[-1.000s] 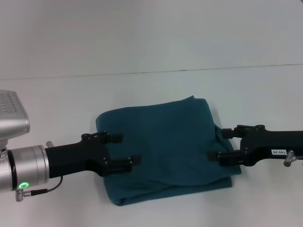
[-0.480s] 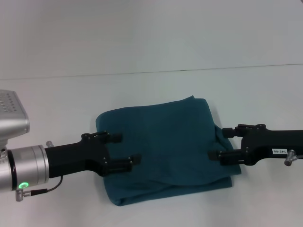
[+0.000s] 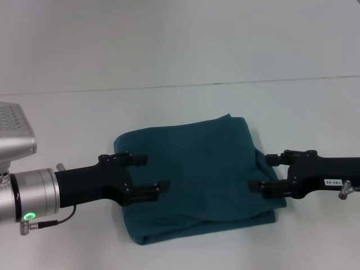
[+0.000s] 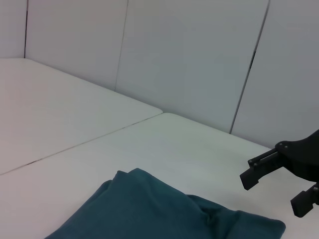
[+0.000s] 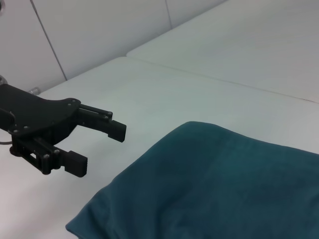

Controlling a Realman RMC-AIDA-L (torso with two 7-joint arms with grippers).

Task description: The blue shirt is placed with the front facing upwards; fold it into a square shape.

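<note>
White table [image 3: 185, 107], pale wall panels behind, folded shirt between two black grippers.

On the table lies the blue shirt [image 3: 197, 183], folded into a rough square with its plain teal side up and a bunched edge toward the right arm. From the robot's left, the left gripper [image 3: 152, 174] reaches in over the shirt's left edge, fingers spread wide and holding nothing. Opposite it, the right gripper [image 3: 264, 173] hangs at the shirt's right edge, fingers likewise parted and empty.
</note>
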